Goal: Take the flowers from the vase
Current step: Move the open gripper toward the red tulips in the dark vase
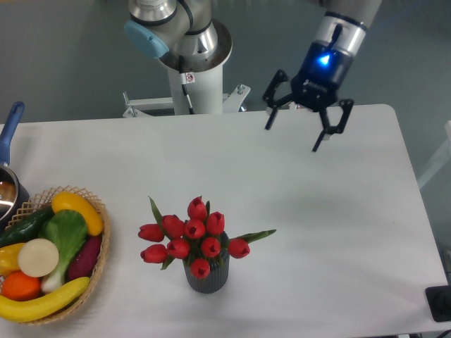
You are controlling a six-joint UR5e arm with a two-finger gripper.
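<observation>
Near the table's front edge — red tulips upright in their ribbed grey vase.
Your gripper hangs spread wide over the far edge; grip the light, crushable bunch by its stems — not the buds.

I see the flowers, a bunch of red tulip buds on green stems with long pointed green leaves, standing upright in the vase. The buds fan out above the round mouth and hide most of it; one leaf points left and upward, another extends right. The vase is short, dark grey and cylindrical, with vertical ribs. It stands upright on the white worktop, near the front edge, left of centre.
</observation>
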